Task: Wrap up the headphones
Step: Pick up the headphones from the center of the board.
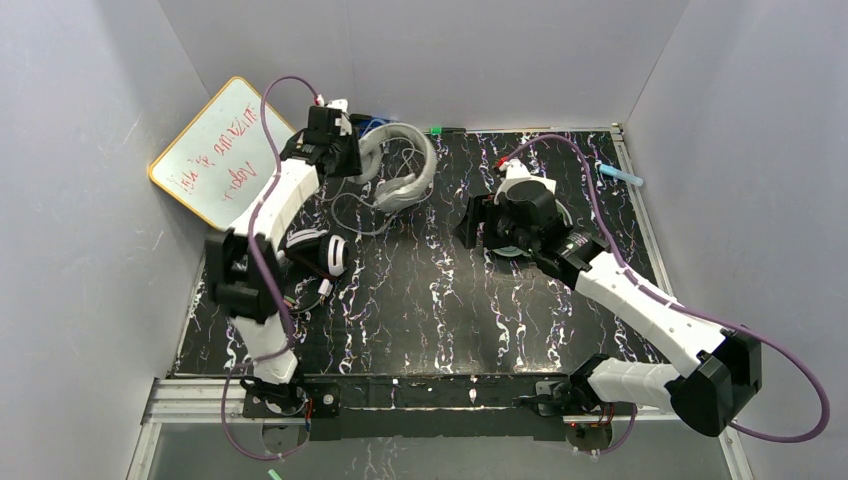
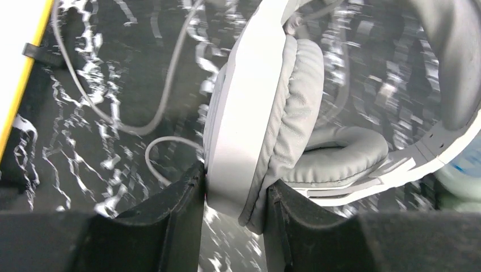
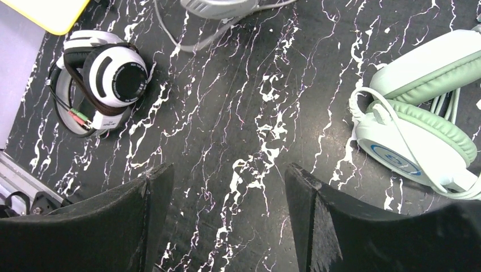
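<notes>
My left gripper [image 1: 345,150] [image 2: 235,190] is shut on one ear cup of the light grey headset [image 1: 400,165] [image 2: 272,107] at the far left of the mat. Its grey cable [image 2: 164,96] trails loose on the mat. The black-and-white headset [image 1: 320,252] [image 3: 110,76] lies by the left arm with its black cable coiled round it. My right gripper [image 1: 478,222] [image 3: 227,175] is open and empty above the mat. The mint-green headset [image 3: 422,127] lies just right of it with its pale cable looped over an ear cup; in the top view [image 1: 512,250] the gripper mostly hides it.
A yellow-edged whiteboard [image 1: 215,150] [image 2: 17,79] leans at the far left wall. A blue object [image 1: 375,125] sits behind the grey headset. A pale blue pen-like item [image 1: 620,173] lies at the mat's far right edge. Grey walls enclose the black marbled mat [image 1: 430,300].
</notes>
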Action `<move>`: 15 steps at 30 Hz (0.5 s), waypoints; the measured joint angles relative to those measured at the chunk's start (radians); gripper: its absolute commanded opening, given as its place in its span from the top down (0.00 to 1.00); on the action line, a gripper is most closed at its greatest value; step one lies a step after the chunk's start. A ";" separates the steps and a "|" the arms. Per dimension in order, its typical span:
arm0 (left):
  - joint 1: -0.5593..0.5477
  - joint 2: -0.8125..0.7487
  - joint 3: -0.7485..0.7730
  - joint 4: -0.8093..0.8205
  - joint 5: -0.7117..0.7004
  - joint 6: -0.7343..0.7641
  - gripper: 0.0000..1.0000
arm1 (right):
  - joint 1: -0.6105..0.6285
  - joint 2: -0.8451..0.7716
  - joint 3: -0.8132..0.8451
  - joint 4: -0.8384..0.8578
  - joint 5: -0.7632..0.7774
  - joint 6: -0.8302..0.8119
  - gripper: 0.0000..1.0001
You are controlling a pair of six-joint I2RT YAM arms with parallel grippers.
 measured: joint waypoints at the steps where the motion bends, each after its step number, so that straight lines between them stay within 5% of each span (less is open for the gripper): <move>1: -0.024 -0.067 -0.039 0.001 -0.001 -0.003 0.77 | 0.000 -0.008 0.000 -0.005 0.000 0.002 0.22; 8: -0.292 -0.577 -0.351 0.047 0.009 -0.097 0.75 | -0.001 -0.030 0.014 -0.061 0.009 0.033 0.21; 15: -0.284 -0.875 -0.554 0.027 0.021 -0.190 0.75 | -0.001 -0.136 0.034 -0.101 0.000 0.039 0.15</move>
